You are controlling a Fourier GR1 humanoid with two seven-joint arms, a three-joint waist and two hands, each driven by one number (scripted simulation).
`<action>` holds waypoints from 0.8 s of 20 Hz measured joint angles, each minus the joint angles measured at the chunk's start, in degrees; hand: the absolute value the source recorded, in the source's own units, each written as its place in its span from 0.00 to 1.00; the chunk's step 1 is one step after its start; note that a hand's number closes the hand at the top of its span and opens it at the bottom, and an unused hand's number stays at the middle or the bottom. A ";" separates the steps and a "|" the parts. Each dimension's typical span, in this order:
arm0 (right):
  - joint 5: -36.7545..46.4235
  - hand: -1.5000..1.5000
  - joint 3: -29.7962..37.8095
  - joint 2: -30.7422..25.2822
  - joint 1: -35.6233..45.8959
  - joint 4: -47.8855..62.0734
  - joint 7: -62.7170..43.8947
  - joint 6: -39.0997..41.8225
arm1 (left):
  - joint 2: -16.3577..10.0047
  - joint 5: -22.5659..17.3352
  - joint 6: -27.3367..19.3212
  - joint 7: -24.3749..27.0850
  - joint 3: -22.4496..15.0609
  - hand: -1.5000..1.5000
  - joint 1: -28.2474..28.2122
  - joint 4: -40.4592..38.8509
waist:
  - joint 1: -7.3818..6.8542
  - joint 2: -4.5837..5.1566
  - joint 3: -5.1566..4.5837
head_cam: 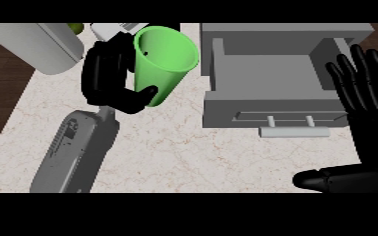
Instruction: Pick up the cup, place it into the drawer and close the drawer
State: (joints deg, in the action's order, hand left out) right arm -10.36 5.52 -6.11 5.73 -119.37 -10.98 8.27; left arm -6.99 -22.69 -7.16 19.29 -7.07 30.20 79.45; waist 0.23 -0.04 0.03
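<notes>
Head view: the cup (167, 62) is held at eleven o'clock by curled fingers of the left hand (109, 80); the right hand (360, 96) is spread at three o'clock; the open drawer (273, 77) is yet unfilled and unclosed.

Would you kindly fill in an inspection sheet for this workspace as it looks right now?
Surface: pale marbled counter.
Job's things: green cup, tilted, held to the left of the drawer; grey drawer pulled open, nothing seen inside, its handle at the front.
Clutter: pale rounded object at the far left and a white object behind the cup; what they are cannot be told.
Hands: left hand curled round the cup; right hand open, fingers up, resting at the right edge.
Cables: nothing seen.
Surroundings: dark brown strip beyond the counter's left edge.
</notes>
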 measured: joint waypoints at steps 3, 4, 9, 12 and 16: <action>0.54 0.00 -0.39 0.32 -0.42 -0.53 0.00 -0.34 | 1.33 1.97 -2.87 -3.63 -0.30 1.00 4.40 -0.41 | 0.09 0.00 -0.02; 0.81 0.00 -0.57 0.35 0.10 -0.26 -0.11 -0.51 | 2.04 3.05 -4.35 -4.68 -0.66 1.00 6.30 -0.85 | 0.11 0.00 0.00; 1.55 0.00 -1.29 1.13 -1.20 0.46 1.62 -0.26 | 3.05 5.34 -6.01 -8.30 0.62 1.00 14.03 -5.09 | 0.21 0.04 -0.01; 1.70 0.00 -1.30 1.02 -0.68 0.69 1.29 -0.38 | 4.23 6.72 -6.42 -8.46 1.39 1.00 18.27 -9.97 | 0.32 0.09 -0.01; 1.03 0.00 -0.69 0.57 -0.54 -0.58 0.05 -0.50 | 5.77 8.38 -7.13 -9.73 1.69 1.00 22.96 -14.86 | 0.41 0.09 0.00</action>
State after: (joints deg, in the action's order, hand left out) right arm -9.33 4.83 -5.54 5.19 -119.96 -10.93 7.77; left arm -1.22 -14.31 -14.29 9.56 -5.38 53.16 64.59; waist 0.65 0.05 0.02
